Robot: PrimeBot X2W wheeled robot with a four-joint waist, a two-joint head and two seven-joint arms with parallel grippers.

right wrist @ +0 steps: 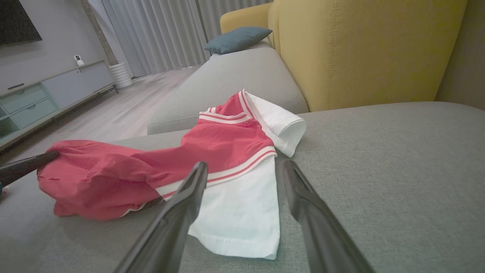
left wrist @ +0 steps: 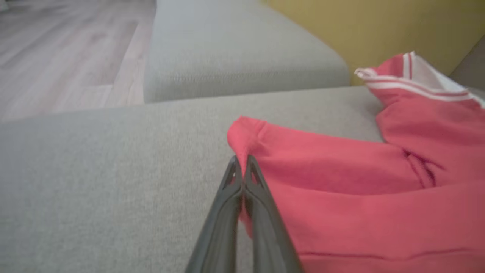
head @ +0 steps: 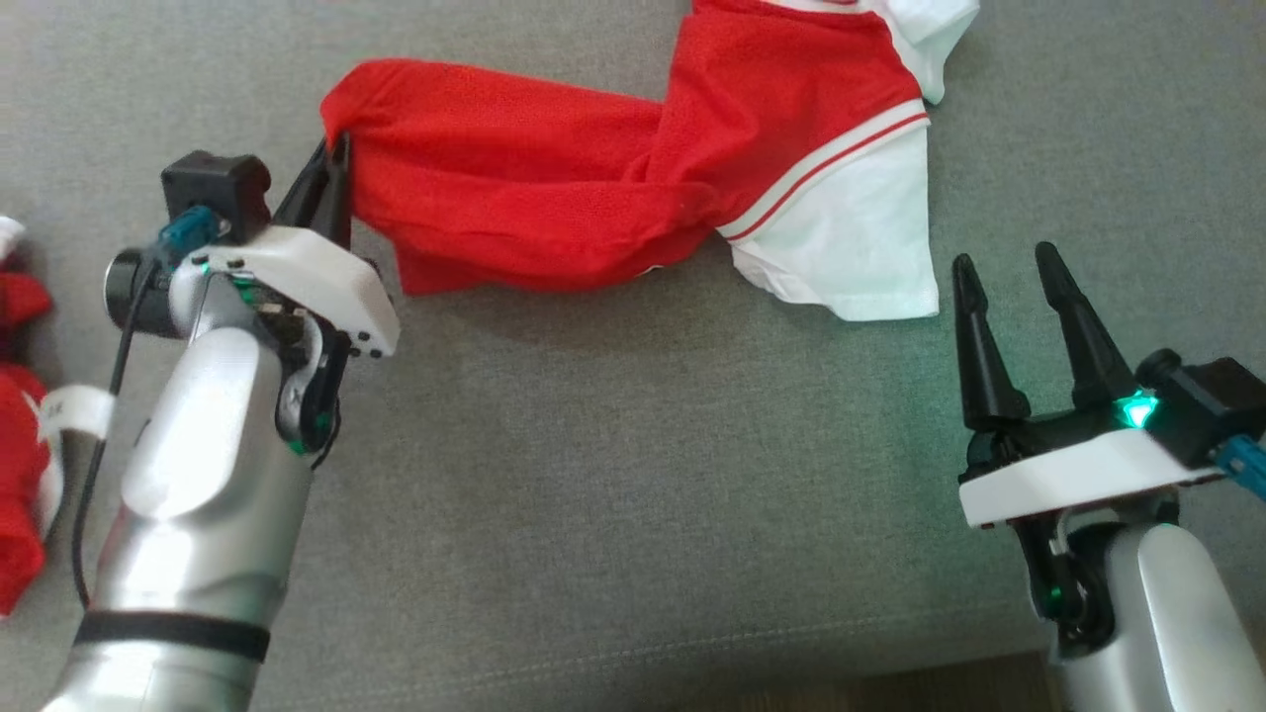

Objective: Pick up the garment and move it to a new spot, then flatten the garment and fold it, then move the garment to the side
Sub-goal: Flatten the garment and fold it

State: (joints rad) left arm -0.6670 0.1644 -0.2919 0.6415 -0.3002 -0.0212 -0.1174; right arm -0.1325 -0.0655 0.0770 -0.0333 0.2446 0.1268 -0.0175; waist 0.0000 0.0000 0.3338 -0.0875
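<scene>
We see the garment [head: 593, 198] lying across the seat cushion [head: 643, 494]. It runs from our left gripper [head: 339, 153], which pinches its left end, back and to the right. Our right gripper [head: 1006, 255] sits near its right edge, apart from it. 1 cloth heap [head: 20, 494] lies at the cushion's far left. The backrest [right wrist: 371, 53] stands behind.

The left claw [head: 339, 148] reaches up from its silver forearm [head: 198, 475], dark fingers pressed together on an edge of the garment [head: 514, 188]. At lower right, the right claw [head: 1007, 255] points up, fingers spread wide, holding nothing.
</scene>
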